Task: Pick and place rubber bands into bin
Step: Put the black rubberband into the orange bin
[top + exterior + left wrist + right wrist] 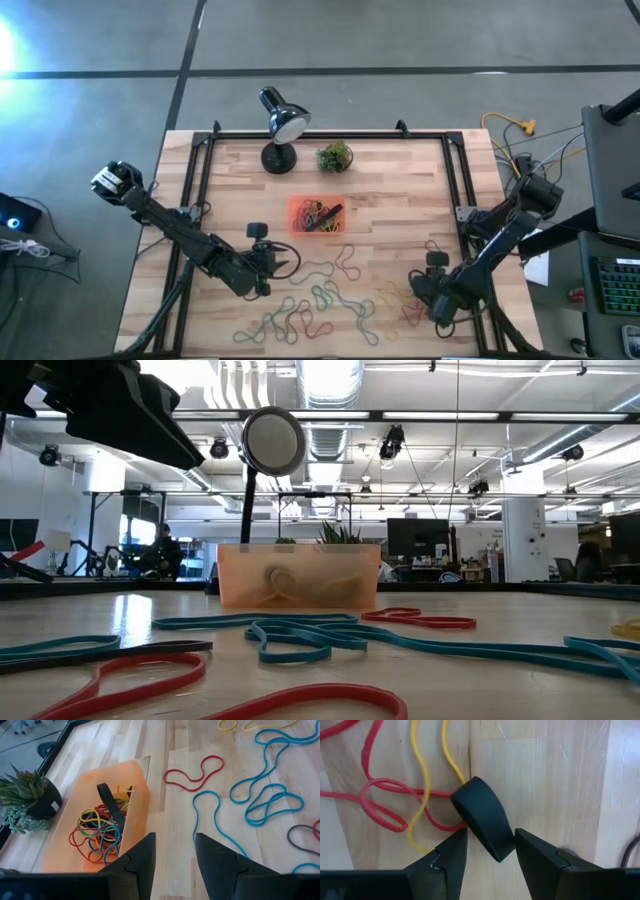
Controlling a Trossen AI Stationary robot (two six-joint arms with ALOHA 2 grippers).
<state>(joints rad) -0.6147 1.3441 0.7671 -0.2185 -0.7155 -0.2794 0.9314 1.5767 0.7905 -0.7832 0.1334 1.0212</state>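
The orange-red bin (pixel 318 215) stands mid-table and holds several rubber bands and a wide black band; it also shows in the left wrist view (pixel 75 805). Many loose rubber bands (pixel 320 300) in teal, red, yellow and grey lie flat on the wood near the front edge. My left gripper (pixel 175 852) is open and empty, hovering just on the near side of the bin (pixel 268 268). My right gripper (pixel 490 850) is low over the table's front right (pixel 425 290), open around a wide black rubber band (pixel 480 810). My right gripper has the wide black band's near end (pixel 492 842) between its two open fingers, one finger on each side. The band stands out ahead of the fingers as a flattened loop. Its far end (pixel 472 785) lies over a yellow band and a red band on the wood.
A black desk lamp (pixel 280 125) and a small potted plant (pixel 335 156) stand behind the bin. A black frame rail (pixel 330 134) runs along the table's far side and down both sides. Bare wood lies between the bin and the loose bands.
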